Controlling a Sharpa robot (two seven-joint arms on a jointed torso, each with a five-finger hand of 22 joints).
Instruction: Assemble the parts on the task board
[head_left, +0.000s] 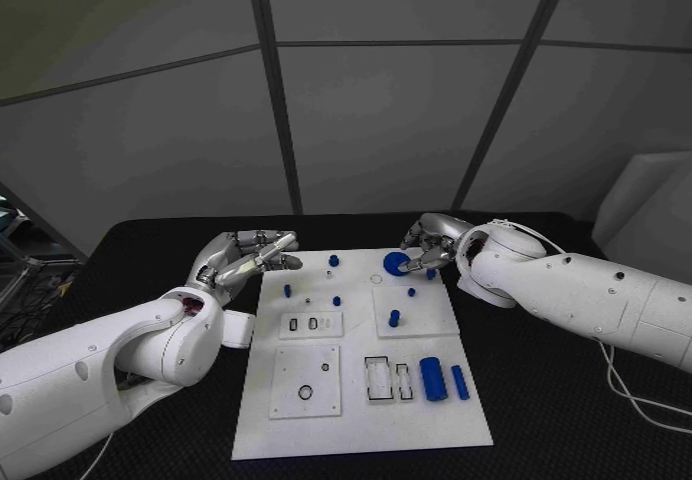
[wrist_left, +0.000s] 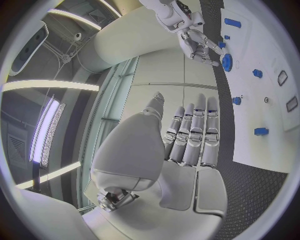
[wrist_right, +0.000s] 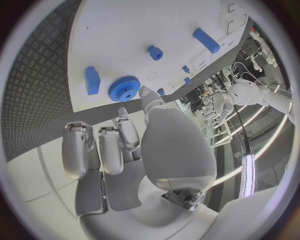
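Risking a cocked or dropped blue gear (head_left: 395, 263) at the far right of the task board (head_left: 361, 420), with right hand (head_left: 433, 240) fingers (wrist_right: 147, 98) touching its rim, while left hand (head_left: 245, 256) idling off the board's far-left edge, fingers straight, holding nothing.

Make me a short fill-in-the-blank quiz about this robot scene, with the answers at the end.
1. The right robot hand touches the blue ____ at the far edge of the task board.
2. The left robot hand holds ____.
3. The loose parts on the board are coloured ____.
4. The table under the board is ____.

Answers: gear; nothing; blue; black
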